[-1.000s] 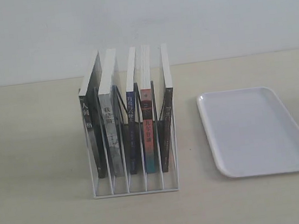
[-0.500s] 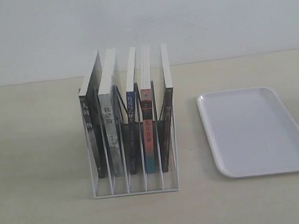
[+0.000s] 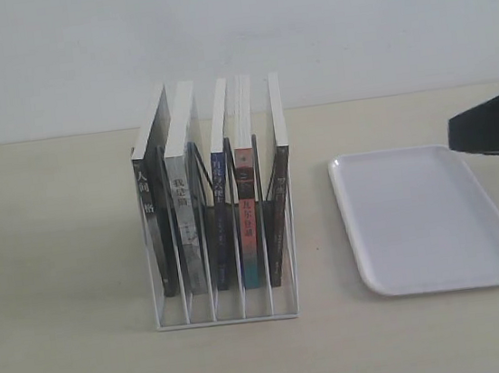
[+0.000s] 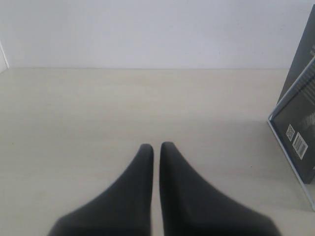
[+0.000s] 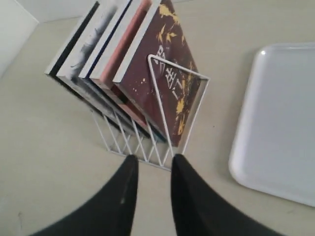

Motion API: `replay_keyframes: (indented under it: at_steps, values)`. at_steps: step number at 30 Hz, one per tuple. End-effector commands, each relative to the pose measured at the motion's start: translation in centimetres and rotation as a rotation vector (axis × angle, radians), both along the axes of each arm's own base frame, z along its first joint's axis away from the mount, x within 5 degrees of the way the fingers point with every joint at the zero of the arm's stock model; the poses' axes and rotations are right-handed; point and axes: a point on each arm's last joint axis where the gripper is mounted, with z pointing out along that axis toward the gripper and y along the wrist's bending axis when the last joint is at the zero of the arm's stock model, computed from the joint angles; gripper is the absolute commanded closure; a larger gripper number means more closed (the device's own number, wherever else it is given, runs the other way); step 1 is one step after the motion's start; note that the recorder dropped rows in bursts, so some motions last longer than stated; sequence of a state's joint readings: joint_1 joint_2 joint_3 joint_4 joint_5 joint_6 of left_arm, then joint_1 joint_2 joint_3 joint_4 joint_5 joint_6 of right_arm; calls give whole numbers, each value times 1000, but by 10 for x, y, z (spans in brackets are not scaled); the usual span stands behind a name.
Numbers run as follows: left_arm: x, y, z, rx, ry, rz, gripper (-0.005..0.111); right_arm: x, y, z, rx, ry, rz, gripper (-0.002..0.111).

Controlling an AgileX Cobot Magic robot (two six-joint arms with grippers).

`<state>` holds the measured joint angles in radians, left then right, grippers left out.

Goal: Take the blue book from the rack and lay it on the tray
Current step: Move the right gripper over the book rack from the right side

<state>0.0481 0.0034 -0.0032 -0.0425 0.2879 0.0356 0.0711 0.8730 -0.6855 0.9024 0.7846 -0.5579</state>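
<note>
Closest in: got the left gripper pinched together with only a sliver between its fingers, gripping nothing, low over the table. Then the right gripper, parted a bit with a clear gap, also empty, aimed down at the rack from the maroon book end. Further along, counting five books upright in that white wire rack, around mid-table. Spotting the blue book in the middle slot, spine out, between the grey-spined book and the red-and-teal book. Off to the right, seeing the tray lying flat, apart from the rack, with the right arm poking in over its far right corner. Plain white wall right behind the table's far edge.
</note>
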Motion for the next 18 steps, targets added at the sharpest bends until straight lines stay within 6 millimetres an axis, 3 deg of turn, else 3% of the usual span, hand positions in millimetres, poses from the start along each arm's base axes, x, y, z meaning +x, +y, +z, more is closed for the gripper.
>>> replay_keyframes:
  at_steps: [1,4,10,14,16,18]
  values:
    - [0,0,-1,-1,-4,1,103,34,7,-16,20,101,65,70]
    - [0,0,-1,-1,-4,1,103,48,20,-11,19,98,117,71]
    - [0,0,-1,-1,-4,1,103,50,86,37,14,-100,181,70]
    - [0,0,-1,-1,-4,1,103,79,127,24,-133,-6,198,66]
    - [0,0,-1,-1,-4,1,103,92,139,15,-226,67,187,54]
    - [0,0,-1,-1,-4,1,103,102,141,4,-280,123,155,52]
